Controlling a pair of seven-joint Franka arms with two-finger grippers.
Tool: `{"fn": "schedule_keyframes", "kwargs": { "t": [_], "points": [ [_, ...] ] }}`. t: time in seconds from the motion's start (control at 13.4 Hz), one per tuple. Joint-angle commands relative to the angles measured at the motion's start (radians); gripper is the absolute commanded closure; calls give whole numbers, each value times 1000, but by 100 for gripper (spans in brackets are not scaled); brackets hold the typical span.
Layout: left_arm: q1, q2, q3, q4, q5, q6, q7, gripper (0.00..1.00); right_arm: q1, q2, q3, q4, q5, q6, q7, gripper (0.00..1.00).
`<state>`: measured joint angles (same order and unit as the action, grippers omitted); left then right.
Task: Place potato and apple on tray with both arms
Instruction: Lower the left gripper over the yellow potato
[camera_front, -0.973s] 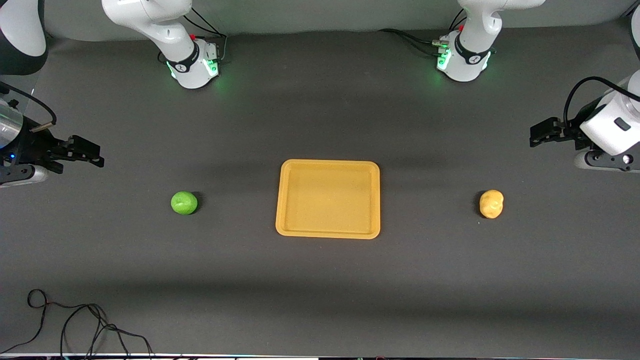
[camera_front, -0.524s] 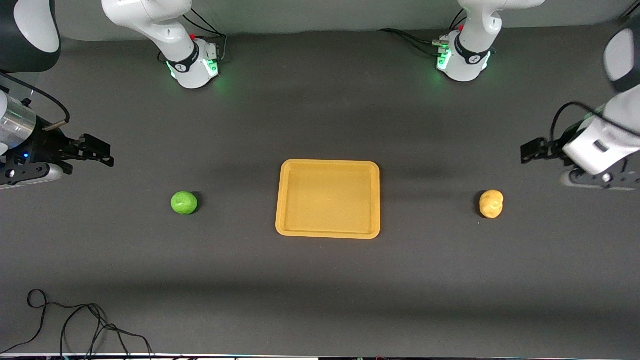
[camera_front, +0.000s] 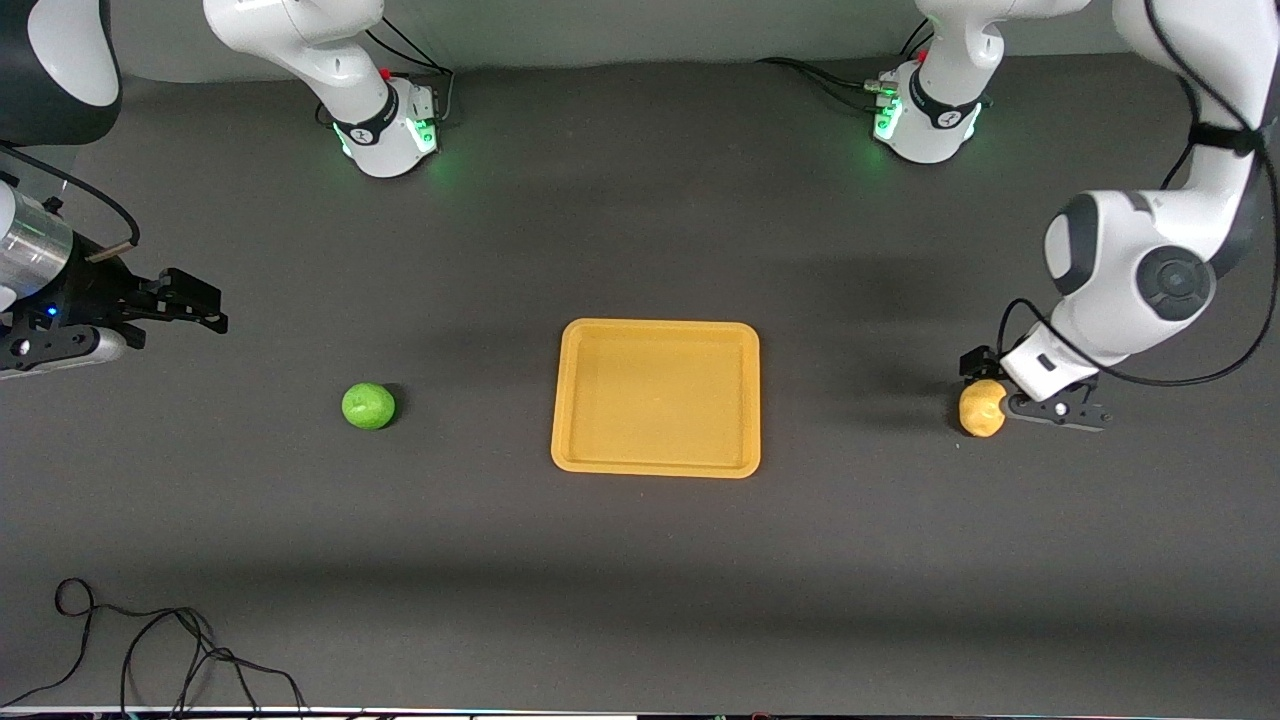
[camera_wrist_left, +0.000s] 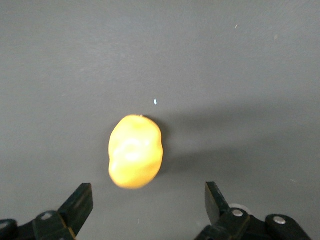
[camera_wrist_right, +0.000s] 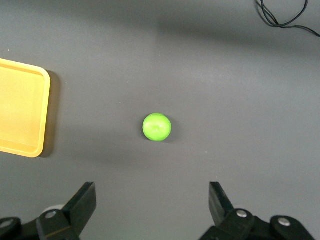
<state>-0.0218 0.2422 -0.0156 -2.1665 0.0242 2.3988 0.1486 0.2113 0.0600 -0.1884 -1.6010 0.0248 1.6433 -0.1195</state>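
Observation:
The pale yellow-tan potato (camera_front: 980, 410) lies on the dark table toward the left arm's end. My left gripper (camera_front: 990, 380) hangs open just over it; in the left wrist view the potato (camera_wrist_left: 135, 151) lies just ahead of the open gripper (camera_wrist_left: 149, 200), not between the tips. The green apple (camera_front: 368, 405) lies toward the right arm's end. My right gripper (camera_front: 205, 303) is open and empty, well apart from the apple; the right wrist view shows the apple (camera_wrist_right: 157, 127) ahead of the gripper (camera_wrist_right: 152, 200). The orange-yellow tray (camera_front: 655, 462) lies empty between the two.
A black cable (camera_front: 150, 645) lies loose at the table's front corner toward the right arm's end, and also shows in the right wrist view (camera_wrist_right: 285, 17). The two green-lit arm bases (camera_front: 385, 125) (camera_front: 925, 120) stand along the edge farthest from the front camera.
The left arm has swung in and down from the table's end to just over the potato. The right gripper shifted slightly toward the apple, then stayed. Apple, potato and tray have not moved.

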Motion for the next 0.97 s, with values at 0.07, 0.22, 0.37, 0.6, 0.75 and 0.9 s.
{"fn": "schedule_keyframes", "kwargs": {
  "t": [0.07, 0.22, 0.37, 0.6, 0.75, 0.9],
  "points": [
    [2, 107, 0, -21, 74, 152, 29, 0, 7, -8, -2, -10, -20, 3, 23, 0],
    [3, 140, 2, -19, 92, 198, 29, 0, 7, -6, 0, -10, -20, 6, 23, 0],
    [3, 166, 2, -21, 94, 232, 29, 0, 8, -6, 0, -10, -20, 6, 23, 0],
    [3, 192, 2, -19, 94, 252, 29, 0, 7, -8, 0, -10, -20, 6, 21, 0],
    [3, 197, 2, -19, 94, 252, 28, 23, 7, -8, 0, -10, -20, 6, 21, 0],
    [5, 197, 2, -19, 94, 250, 28, 67, 7, -9, 0, -10, -20, 9, 23, 0]
  ]
}}
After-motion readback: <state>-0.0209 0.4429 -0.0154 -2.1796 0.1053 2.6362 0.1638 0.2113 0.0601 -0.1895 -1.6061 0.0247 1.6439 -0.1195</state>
